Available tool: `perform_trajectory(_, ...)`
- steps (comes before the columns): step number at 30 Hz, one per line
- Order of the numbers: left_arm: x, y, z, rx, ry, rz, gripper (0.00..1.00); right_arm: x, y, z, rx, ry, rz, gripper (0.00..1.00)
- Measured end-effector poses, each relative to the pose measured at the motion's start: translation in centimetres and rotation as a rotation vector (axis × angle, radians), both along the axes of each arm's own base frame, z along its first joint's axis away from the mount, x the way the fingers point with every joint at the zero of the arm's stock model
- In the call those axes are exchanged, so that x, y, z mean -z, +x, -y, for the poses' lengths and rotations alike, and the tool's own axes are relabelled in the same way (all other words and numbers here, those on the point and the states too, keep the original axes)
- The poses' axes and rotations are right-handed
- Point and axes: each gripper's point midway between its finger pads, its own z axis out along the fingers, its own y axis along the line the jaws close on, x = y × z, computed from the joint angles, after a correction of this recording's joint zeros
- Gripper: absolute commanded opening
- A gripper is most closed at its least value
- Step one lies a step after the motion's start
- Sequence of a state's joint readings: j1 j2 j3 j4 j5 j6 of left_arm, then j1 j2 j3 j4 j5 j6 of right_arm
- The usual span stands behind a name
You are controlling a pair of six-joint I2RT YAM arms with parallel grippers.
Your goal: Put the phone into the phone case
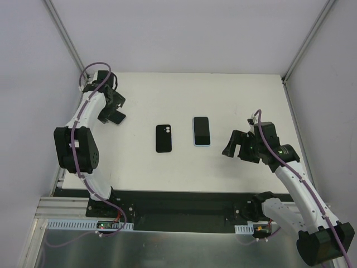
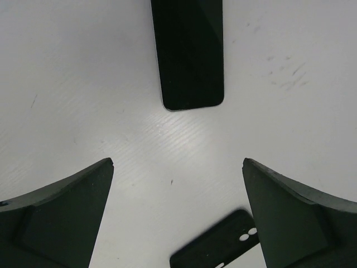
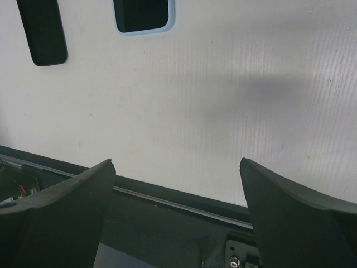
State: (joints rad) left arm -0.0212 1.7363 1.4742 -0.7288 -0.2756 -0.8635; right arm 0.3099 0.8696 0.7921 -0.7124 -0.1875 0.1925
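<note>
The phone (image 1: 201,131) lies screen up mid-table, dark glass with a pale blue rim. Just left of it the black phone case (image 1: 164,138) lies flat, with two small camera holes at its far end. My left gripper (image 1: 113,110) hangs open at the far left of the table, close to another dark phone. The left wrist view shows this other phone (image 2: 189,53) ahead, a corner of the case (image 2: 217,252) low between my fingers, and nothing in the gripper (image 2: 177,162). My right gripper (image 1: 236,148) stands open to the right of the phone. Its gripper (image 3: 177,162) is empty, with the phone (image 3: 143,15) and case (image 3: 42,30) far ahead.
The white table (image 1: 139,167) ends at a dark front rail (image 3: 184,198) just under my right gripper. Grey enclosure walls and metal corner posts (image 1: 66,42) bound the back and sides.
</note>
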Motion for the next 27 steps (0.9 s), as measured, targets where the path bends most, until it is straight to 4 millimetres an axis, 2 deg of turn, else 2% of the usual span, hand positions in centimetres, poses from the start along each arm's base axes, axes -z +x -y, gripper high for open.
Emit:
perform_trajectory(4, -0.2, 2.0, -2.2, -0.1, -0.02, 0.017, 0.98, -0.2, 0.1, 0.0, 0.003, -0.002, 0.006, 0.96)
perform_trajectory(9, 2.5, 5.3, -3.6, -0.148, -0.032, -0.031, 0.99, -0.1, 0.0, 0.3, 0.011, -0.013, 0.003, 0.96)
perform_trajectory(12, 4.5, 6.2, -3.6, -0.158, -0.036, -0.072, 0.99, 0.0, -0.1, 0.5, 0.017, -0.025, -0.001, 0.96)
perform_trajectory(18, 7.7, 6.0, -3.1, -0.168, -0.068, -0.159, 0.99, -1.1, 0.3, 0.5, 0.019, -0.027, 0.013, 0.96)
perform_trajectory(27, 10.2, 5.7, -3.1, -0.203, -0.109, -0.212, 0.97, -1.2, 0.3, 0.6, 0.023, -0.033, 0.014, 0.96)
